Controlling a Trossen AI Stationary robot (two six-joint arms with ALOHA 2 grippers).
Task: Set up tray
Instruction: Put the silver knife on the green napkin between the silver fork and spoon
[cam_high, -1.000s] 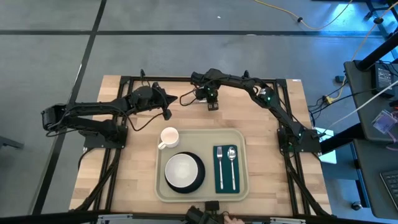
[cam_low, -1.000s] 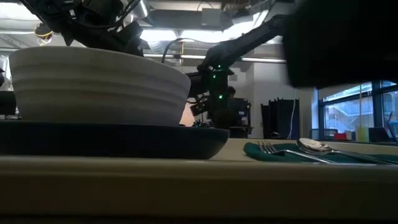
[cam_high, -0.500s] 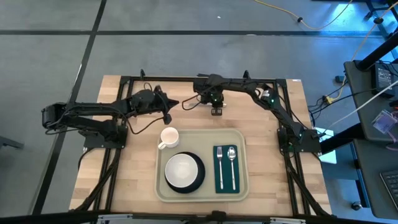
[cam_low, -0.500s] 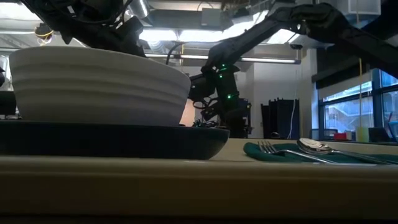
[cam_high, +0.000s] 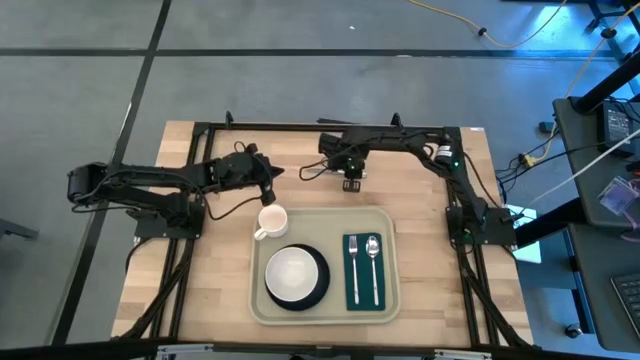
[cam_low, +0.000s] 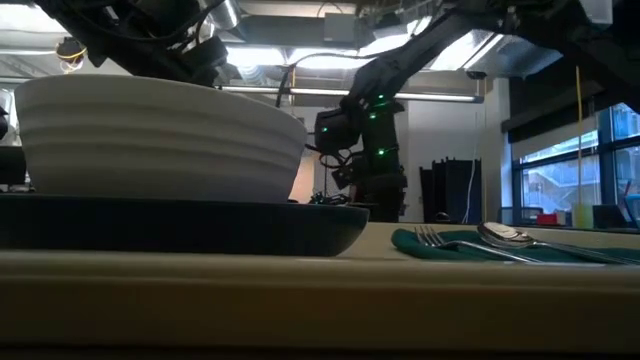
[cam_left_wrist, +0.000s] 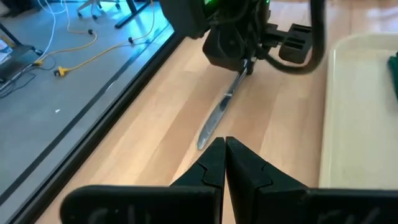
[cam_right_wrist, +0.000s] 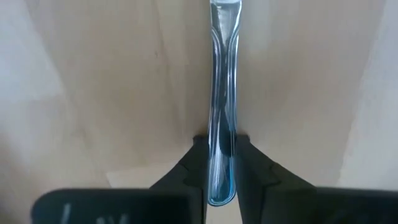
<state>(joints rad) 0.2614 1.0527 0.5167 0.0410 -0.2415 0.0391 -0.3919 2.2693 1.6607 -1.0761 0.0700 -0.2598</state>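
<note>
The pale beige tray (cam_high: 392, 228) lies near the table's near edge. It carries a white bowl (cam_high: 291, 272) on a dark plate (cam_high: 322, 287), a white mug (cam_high: 272, 220), and a green napkin (cam_high: 361, 297) with a fork (cam_high: 352, 262) and a spoon (cam_high: 372, 256). My right gripper (cam_high: 350, 182) hovers just past the tray's far rim, shut on a silver knife (cam_left_wrist: 219, 114). My left gripper (cam_high: 274, 180) is shut with nothing in it, beyond the mug and pointing at the knife's blade tip. My right gripper pinches the knife's handle (cam_right_wrist: 222, 144) between its two fingers (cam_right_wrist: 196, 163). The knife lies crosswise to the fingers. In the left wrist view it slants down toward the table's left, blade end (cam_left_wrist: 205, 138) lowest. Whether the tip touches the wood, I cannot tell.
Bare wood lies between the tray's far rim and the table's far edge, where both grippers are. Black frame rails (cam_high: 300, 127) run along the far edge and both sides. Cables trail from both arms.
My right gripper, still shut on the knife, has moved toward the near edge and a little toward the table's right, closer to the tray's far rim. The knife has travelled with it. The tray's contents have stayed in place.
</note>
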